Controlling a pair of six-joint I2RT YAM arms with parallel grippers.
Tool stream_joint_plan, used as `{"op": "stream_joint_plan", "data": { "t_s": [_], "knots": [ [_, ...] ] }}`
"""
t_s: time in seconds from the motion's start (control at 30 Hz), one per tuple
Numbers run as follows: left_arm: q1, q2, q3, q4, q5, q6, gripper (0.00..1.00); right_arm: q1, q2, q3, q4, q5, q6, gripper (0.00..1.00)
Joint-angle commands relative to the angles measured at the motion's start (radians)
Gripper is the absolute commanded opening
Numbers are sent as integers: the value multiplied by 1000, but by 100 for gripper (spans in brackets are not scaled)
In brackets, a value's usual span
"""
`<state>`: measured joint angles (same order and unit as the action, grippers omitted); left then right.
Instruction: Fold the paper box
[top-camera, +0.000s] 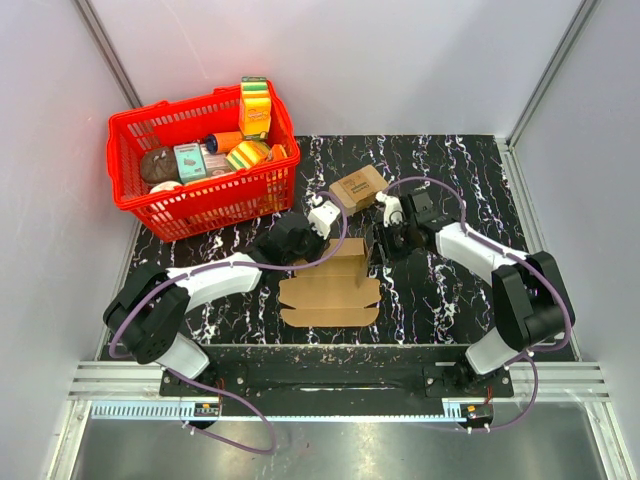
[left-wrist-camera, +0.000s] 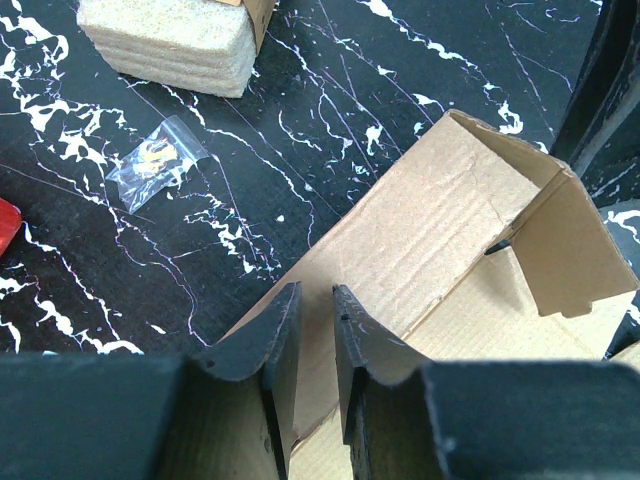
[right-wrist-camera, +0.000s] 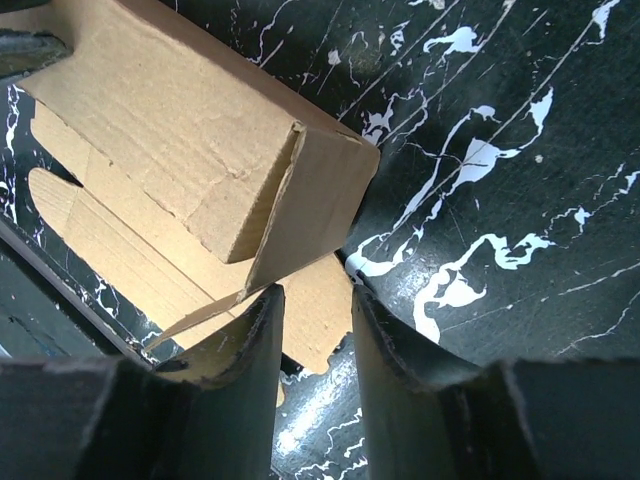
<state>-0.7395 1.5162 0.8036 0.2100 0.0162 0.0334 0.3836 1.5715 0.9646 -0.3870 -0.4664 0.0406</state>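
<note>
The paper box (top-camera: 330, 300) lies on the black marbled table (top-camera: 440, 290), in front of the red basket (top-camera: 205, 205) and to its right, between the two arms. It is plain brown corrugated cardboard, unprinted and only partly folded. The base panel and its tabbed front flap lie flat. The long wall on the side facing the basket stands up, and at its end farthest from the basket a short side flap is bent round the corner.

The left gripper (left-wrist-camera: 315, 292) is nearly closed, pinching the top edge of the raised wall at the end nearer the basket, with one finger outside the wall and one on its inner face. The right gripper (right-wrist-camera: 317, 292) is at the folded corner farthest from the basket. Its jaws stand partly apart with a cardboard tab showing in the gap, and nothing is clamped.

A smaller cardboard box (top-camera: 358, 187) with dark print on top sits level with the basket's front wall, off to its right. A small clear bag (left-wrist-camera: 158, 165) lies on the table between them.

The basket holds several things:
- an upright orange and green carton (top-camera: 255, 105) at its back right corner
- a striped yellow and green sponge (top-camera: 246, 155)
- a teal packet (top-camera: 190, 160)
- a dark brown lump (top-camera: 157, 164)
- an orange item (top-camera: 225, 141), too small to identify
</note>
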Motion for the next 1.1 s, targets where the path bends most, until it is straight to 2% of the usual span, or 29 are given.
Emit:
{"op": "stream_joint_plan", "data": {
  "t_s": [0.0, 0.3, 0.83, 1.07],
  "knots": [
    [-12, 24, 20, -46, 27, 7, 23, 23, -21, -15, 65, -26, -16, 41],
    [-11, 25, 23, -46, 31, 7, 23, 60, -33, -43, 158, 0, -5, 45],
    [-11, 22, 43, -81, 59, 19, 24, 115, -57, -125, 339, 40, -4, 47],
    [-11, 16, 57, -90, 70, 25, 32, 115, -90, -196, 465, 63, 16, 48]
  ]
}}
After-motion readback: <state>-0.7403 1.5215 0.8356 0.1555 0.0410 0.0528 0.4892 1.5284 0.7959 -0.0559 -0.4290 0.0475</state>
